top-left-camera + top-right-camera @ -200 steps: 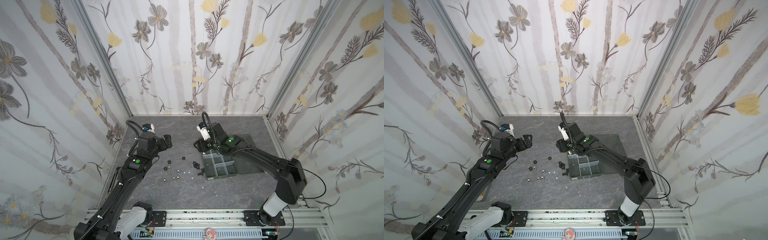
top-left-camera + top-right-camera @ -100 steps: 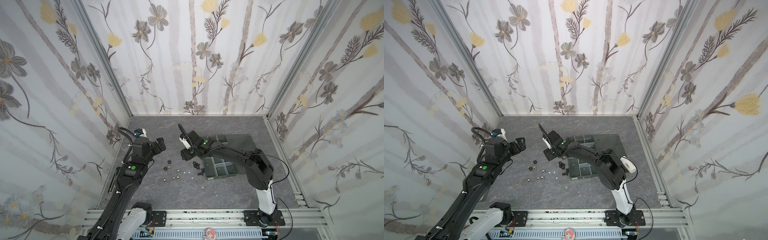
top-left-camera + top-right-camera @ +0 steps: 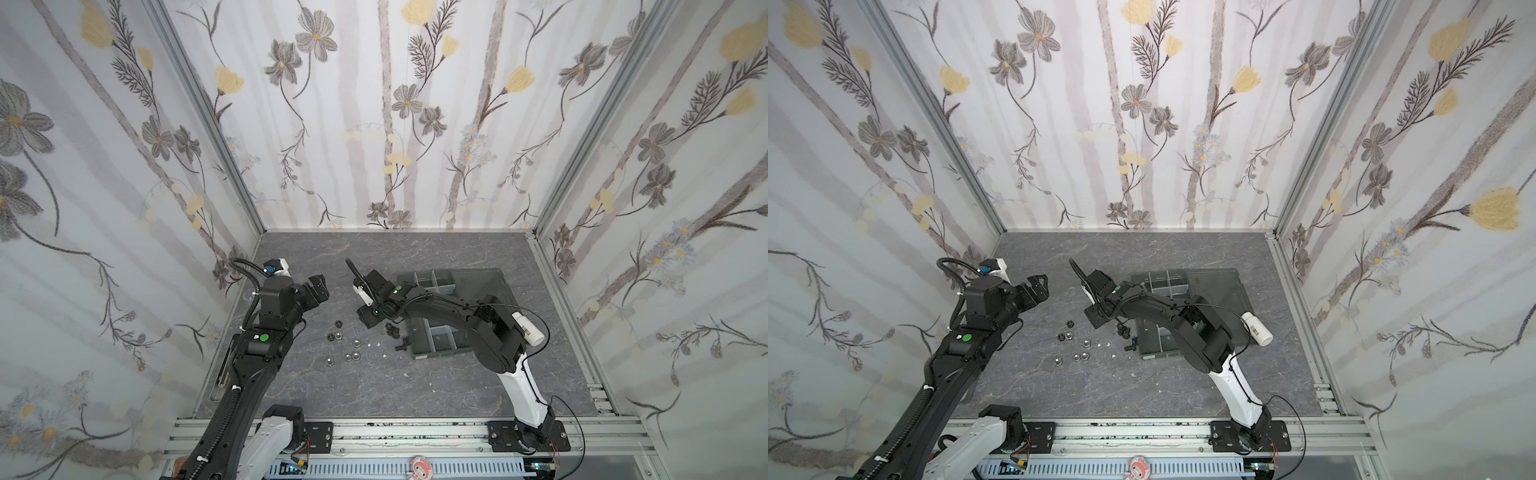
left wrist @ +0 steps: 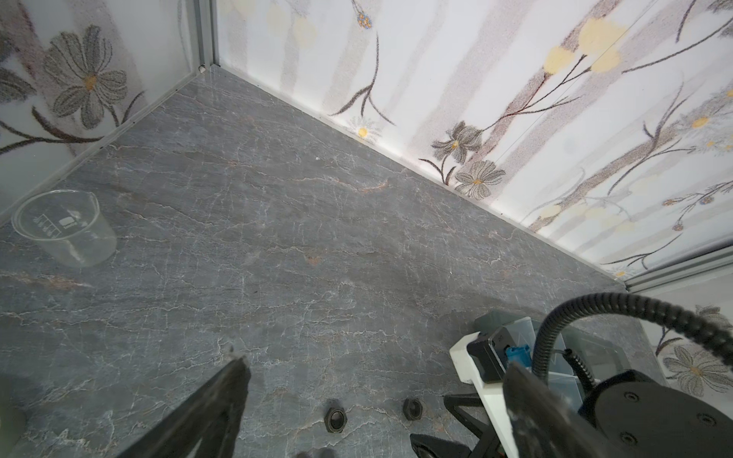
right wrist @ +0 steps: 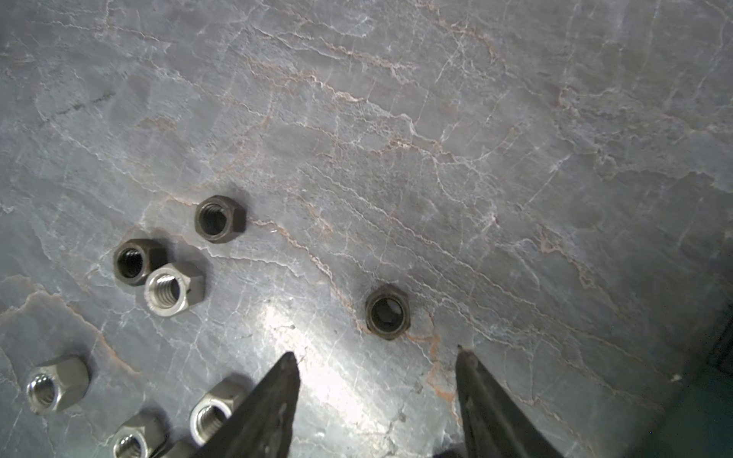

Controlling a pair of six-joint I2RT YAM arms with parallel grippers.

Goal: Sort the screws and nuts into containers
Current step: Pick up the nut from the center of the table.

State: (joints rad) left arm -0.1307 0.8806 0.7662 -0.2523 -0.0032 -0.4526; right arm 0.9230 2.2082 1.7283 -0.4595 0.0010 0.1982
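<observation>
Several nuts lie loose on the grey floor left of the containers, an open dark grey divided box. Black nuts and silver nuts show in both top views. My right gripper is open and empty, low over the floor. A black nut lies just ahead of its tips. More nuts sit off to one side. My left gripper hangs wide open and empty, with two black nuts below it. The screws are out of view.
The box's flat lid lies open to the right of the compartments. A small clear cup stands by the left wall. Small dark pieces lie by the box's left edge. White specks dot the floor among the nuts.
My right arm swung left from above the box and came down beside the loose nuts. My left gripper drew back a little toward the left wall.
</observation>
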